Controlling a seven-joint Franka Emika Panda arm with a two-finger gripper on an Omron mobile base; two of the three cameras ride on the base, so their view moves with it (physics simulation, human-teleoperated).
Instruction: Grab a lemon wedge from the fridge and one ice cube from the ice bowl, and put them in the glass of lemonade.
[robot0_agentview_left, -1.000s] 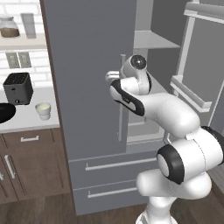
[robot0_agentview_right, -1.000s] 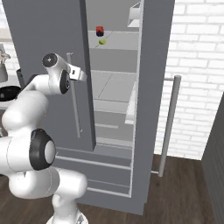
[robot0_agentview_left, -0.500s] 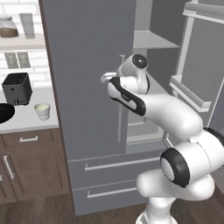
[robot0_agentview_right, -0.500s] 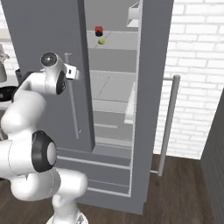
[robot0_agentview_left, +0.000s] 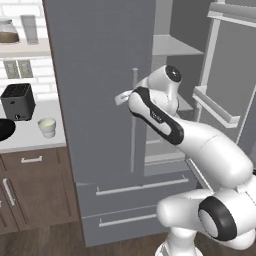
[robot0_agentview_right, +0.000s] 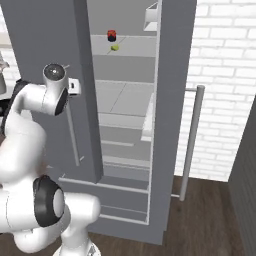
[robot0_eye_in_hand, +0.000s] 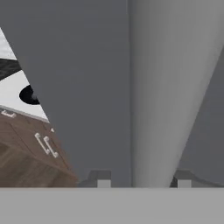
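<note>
The grey fridge has its left door slightly open and its right door swung open. A small yellow-green lemon wedge lies on an upper shelf inside. My gripper is open astride the left door's slim vertical handle, and the left fingertip stands clear of the bar. From the side, the gripper sits at the handle's upper part. The glass of lemonade stands on the counter left of the fridge. The black ice bowl is cut by the picture's edge. The ice cube is out of view.
A black toaster stands behind the glass. A small red thing sits behind the lemon wedge. Brown cabinets run under the counter. Two wide fridge drawers lie below the doors. The open door's long handle juts out at the right.
The jaws have spread wider around the door handle. The hand has shifted slightly left along the door, and the arm's elbow has swung outward.
</note>
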